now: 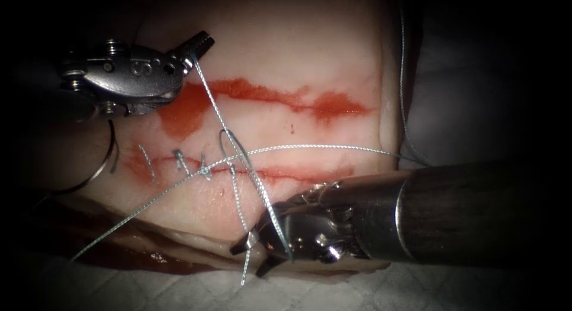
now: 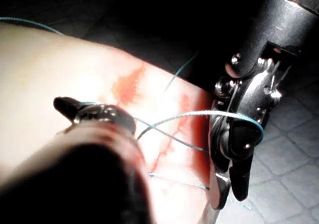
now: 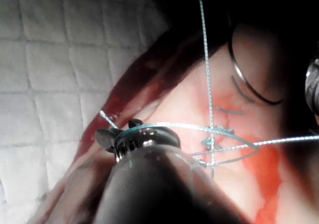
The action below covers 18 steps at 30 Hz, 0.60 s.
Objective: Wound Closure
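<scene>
Left arm: the tool enters from the upper left of the endoscope view. Its claw points right and slightly upward, jaws closed on the thread. The wrist is roughly level.

Right arm: the dark shaft enters from the right, low in the endoscope view. Its claw points left and downward, jaws parted, with thread lying across the tool.

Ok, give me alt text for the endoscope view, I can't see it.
The left tool grips the thread above the cut; it runs down through a loop to the right tool, open-jawed below. The needle lies free at the tissue's left edge.
</scene>
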Each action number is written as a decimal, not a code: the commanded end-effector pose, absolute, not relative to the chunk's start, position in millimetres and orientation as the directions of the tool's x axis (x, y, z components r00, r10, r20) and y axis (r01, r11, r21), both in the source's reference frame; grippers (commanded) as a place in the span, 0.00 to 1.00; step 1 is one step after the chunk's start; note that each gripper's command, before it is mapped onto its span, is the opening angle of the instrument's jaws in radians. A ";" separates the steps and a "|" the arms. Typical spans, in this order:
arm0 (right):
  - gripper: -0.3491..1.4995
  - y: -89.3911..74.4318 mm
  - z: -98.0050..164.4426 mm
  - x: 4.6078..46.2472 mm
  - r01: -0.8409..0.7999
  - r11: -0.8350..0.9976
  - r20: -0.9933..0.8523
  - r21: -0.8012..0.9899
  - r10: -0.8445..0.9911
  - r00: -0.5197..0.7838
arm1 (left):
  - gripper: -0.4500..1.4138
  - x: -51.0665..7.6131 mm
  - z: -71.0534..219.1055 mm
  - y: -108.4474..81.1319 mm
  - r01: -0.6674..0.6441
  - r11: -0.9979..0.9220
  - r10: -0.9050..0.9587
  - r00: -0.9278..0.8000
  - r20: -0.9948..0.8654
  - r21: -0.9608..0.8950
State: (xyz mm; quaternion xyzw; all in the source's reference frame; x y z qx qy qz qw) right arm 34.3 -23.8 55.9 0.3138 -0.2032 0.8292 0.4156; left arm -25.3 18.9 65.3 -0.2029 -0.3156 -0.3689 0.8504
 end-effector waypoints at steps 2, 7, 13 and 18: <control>0.26 -24.6 56.7 35.4 -0.822 -0.566 0.688 -0.065 0.571 -0.447 | 0.00 -25.8 65.8 19.1 0.756 0.645 -0.499 0.528 0.687 -0.112; 0.14 -24.5 56.7 35.3 -0.819 -0.574 0.639 -0.011 0.626 -0.447 | 0.00 -25.9 65.8 19.0 0.758 0.643 -0.504 0.524 0.687 -0.107; 0.00 -22.9 54.9 35.6 -0.791 -0.612 0.594 0.013 0.641 -0.486 | 0.00 -26.0 65.9 18.8 0.758 0.643 -0.506 0.526 0.683 -0.108; 0.00 -20.9 53.3 36.0 -0.733 -0.680 0.632 -0.011 0.563 -0.532 | 0.00 -26.1 66.1 18.5 0.754 0.647 -0.504 0.533 0.680 -0.112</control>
